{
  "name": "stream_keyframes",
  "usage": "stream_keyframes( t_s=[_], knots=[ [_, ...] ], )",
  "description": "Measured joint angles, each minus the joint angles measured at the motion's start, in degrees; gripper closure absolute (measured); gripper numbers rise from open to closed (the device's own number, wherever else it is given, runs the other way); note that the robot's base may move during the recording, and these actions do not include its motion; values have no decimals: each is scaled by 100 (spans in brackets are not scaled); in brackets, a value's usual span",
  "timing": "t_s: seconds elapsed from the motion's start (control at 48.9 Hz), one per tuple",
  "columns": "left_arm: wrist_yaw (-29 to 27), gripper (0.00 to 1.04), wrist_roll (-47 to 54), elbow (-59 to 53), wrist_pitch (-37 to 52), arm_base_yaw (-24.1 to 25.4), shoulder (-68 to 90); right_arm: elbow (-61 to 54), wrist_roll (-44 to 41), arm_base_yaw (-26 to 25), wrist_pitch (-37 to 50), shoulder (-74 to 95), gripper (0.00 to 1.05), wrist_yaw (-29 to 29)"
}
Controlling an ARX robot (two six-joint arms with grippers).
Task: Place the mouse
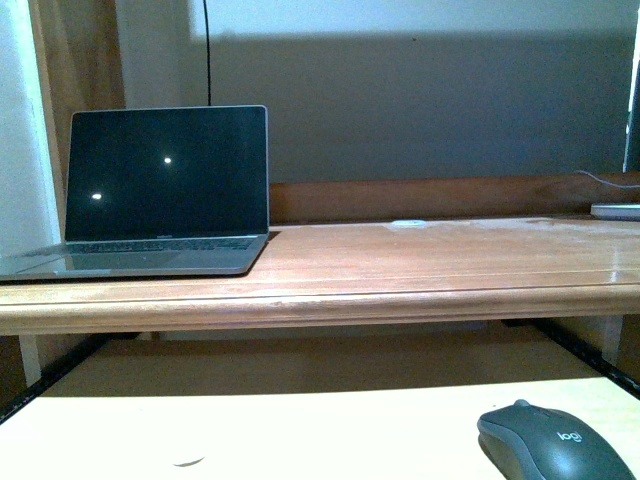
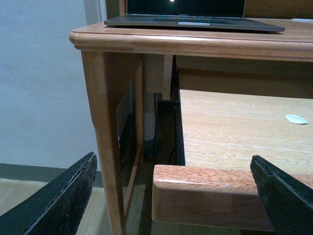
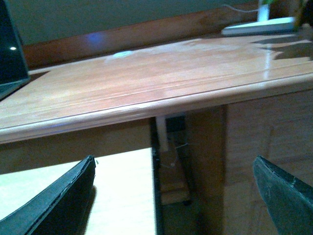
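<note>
Mouse [image 1: 555,440] on lower shelf [image 1: 250,430] (laptop [image 1: 165,185] on desk [image 1: 420,260]); L gripper [image 2: 172,161] & R gripper [image 3: 173,161] jaws wide, empty.

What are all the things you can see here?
laptop: one, grey with a dark screen, open on the left of the desk top.
mouse: one, dark grey, on the pale shelf, to the right.
desk: one, brown wood, across the middle.
shelf: one, pale wood, below the desk top.
white thing: one, far right on the desk top, too cut off to name.
cable: one, black, down the wall behind the laptop.
left pincer: one, black, open, empty.
right pincer: one, black, open, empty.
</note>
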Motion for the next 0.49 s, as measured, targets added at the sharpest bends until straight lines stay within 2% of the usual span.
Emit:
stream_keyframes(
  t_s=[0.205,0.348,0.491],
  knots=[
    [0,8,0,0,0,0,-2,151,-398,1287,686,1128,7,625],
    [0,8,0,0,0,0,-2,356,-557,1676,931,1945,7,796],
    [0,8,0,0,0,0,-2,667,-680,1766,1040,2680,7,848]
  ],
)
